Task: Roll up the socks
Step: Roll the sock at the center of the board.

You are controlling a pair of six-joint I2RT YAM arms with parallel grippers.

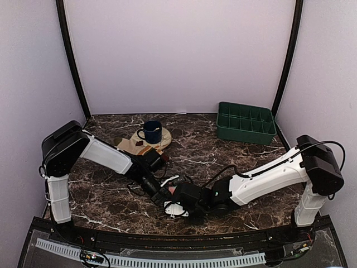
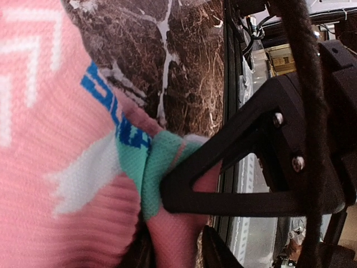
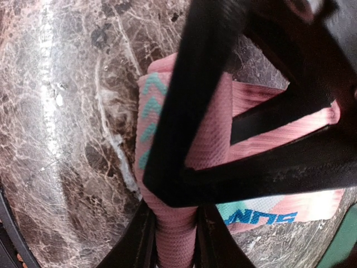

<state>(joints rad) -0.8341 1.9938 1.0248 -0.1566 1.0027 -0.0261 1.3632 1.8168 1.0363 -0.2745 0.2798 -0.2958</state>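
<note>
Pink sock (image 3: 215,134), patterned with mint and white, is lying bunched on the marble table (image 1: 106,195) close to the middle of its near edge, where both arms are meeting over it. Right gripper (image 3: 173,248) is pinching a folded length of it between narrowly set fingers. The left gripper (image 2: 170,251) is straddling another fold of the sock, and whether those fingers are pressing or only flanking the fabric cannot be told.
</note>
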